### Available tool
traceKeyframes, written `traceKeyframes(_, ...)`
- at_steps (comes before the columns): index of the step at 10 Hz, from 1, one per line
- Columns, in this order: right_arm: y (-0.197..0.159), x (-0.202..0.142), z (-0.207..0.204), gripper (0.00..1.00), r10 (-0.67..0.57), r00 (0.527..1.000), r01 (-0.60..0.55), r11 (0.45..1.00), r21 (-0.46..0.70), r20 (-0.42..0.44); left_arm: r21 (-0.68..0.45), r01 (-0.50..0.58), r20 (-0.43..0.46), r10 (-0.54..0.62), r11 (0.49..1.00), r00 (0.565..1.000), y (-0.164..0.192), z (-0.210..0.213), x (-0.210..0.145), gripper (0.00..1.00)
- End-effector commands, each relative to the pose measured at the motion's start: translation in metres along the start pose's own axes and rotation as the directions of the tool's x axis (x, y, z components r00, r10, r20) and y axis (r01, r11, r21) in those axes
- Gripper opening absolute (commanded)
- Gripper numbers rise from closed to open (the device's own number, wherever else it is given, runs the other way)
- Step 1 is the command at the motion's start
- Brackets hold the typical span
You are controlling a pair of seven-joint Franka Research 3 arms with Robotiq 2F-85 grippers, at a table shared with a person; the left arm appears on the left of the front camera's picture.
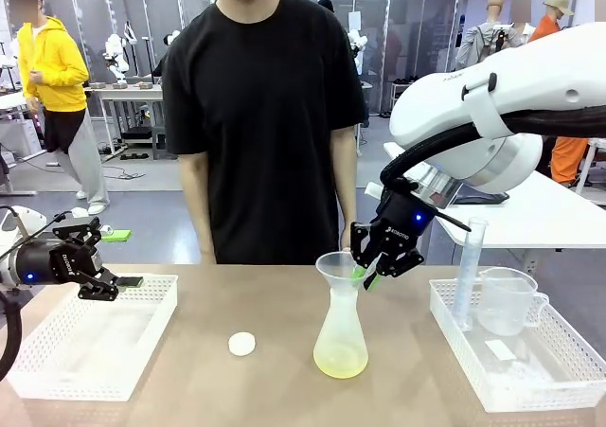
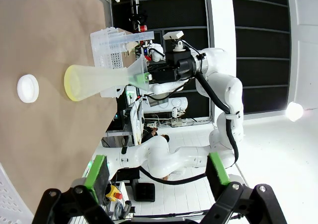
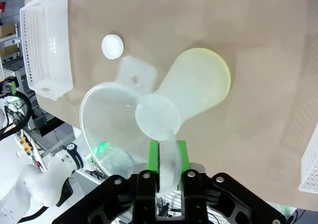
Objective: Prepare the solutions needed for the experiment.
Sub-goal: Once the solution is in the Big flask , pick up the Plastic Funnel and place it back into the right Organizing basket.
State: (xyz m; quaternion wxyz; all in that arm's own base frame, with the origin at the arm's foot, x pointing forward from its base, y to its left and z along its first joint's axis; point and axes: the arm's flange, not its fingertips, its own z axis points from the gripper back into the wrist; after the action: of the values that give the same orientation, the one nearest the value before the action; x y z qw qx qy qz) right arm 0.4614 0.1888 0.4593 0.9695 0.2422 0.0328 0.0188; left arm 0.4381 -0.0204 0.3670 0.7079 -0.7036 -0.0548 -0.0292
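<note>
Funnel [image 1: 336,266] seated in flask [image 1: 341,323] over solution [image 1: 341,361], centre frame; right jaws clamp its rim, probably to steady or lift it; left jaws wide, frame left.

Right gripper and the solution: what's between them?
Front view: the funnel, its rim pinched by the right gripper, and the neck of the flask; the solution pools at the bottom.

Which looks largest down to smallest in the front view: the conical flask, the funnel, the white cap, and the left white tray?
1. left white tray
2. conical flask
3. funnel
4. white cap
The tray reaches nearer the camera, but its lead is clear anyway.
</note>
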Motion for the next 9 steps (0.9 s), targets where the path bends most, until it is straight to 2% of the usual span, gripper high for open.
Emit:
traceKeyframes(1,0.005,0.003,-0.002,0.03,-0.041,0.999,0.041,0.999,0.011,-0.001,0.0,0.004,0.019,-0.004,1.0,1.0,-0.001,-0.001,0.001,1.0)
traceKeyframes(2,0.005,0.003,-0.002,0.0,-0.043,0.999,0.043,0.999,0.008,-0.001,0.0,0.004,0.019,-0.004,1.0,1.0,-0.001,-0.001,0.001,1.0)
traceKeyframes(5,0.005,0.001,-0.001,0.0,-0.064,0.998,0.064,0.998,-0.016,0.023,0.0,0.004,0.019,-0.004,1.0,1.0,-0.001,-0.001,0.001,1.0)
traceKeyframes(9,0.009,-0.012,0.019,0.0,-0.074,0.997,0.073,0.997,0.037,0.024,0.0,0.004,0.019,-0.004,1.0,1.0,-0.001,-0.001,0.001,1.0)
